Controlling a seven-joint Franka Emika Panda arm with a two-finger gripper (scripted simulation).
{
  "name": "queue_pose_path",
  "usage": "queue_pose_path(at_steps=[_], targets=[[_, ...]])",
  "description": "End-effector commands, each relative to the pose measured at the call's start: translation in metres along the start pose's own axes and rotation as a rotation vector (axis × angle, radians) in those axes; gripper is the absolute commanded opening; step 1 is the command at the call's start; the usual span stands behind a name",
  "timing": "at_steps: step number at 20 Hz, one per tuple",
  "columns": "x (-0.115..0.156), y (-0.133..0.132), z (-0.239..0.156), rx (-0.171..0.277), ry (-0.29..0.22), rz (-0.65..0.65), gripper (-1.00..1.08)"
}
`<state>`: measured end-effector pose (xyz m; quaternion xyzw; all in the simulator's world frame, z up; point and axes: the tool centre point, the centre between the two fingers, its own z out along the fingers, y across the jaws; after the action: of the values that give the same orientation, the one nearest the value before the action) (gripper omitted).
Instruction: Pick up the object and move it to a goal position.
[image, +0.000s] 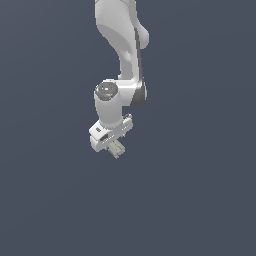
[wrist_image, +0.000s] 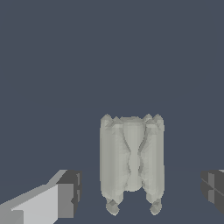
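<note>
Open hand (wrist_image: 140, 192) astride ridged grey-beige object (wrist_image: 132, 159), fingers (wrist_image: 65, 194) well clear.

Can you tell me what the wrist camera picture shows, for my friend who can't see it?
A small pale grey-beige object with grooved, ridged sides sits between the two fingers of the robot's open gripper, with a clear gap on each side. Everything behind it is plain dark blue-grey.

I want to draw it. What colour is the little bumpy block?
Pale grey-beige block, grooved; wrist view shows it best.
</note>
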<state>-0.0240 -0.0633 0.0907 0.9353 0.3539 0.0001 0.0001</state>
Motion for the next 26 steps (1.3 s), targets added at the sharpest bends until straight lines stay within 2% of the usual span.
queue_pose_path(at_steps=[1, 10, 15, 16, 26], targets=[[0.0, 0.0, 0.004, 0.0, 0.0, -0.001, 1.0], [-0.001, -0.001, 0.043, 0.0, 0.0, -0.004, 1.0], [0.0, 0.0, 0.049, 0.0, 0.0, -0.004, 1.0], [0.0, 0.0, 0.049, 0.0, 0.0, -0.004, -1.0], [-0.001, 0.0, 0.049, -0.001, 0.0, -0.004, -1.0]])
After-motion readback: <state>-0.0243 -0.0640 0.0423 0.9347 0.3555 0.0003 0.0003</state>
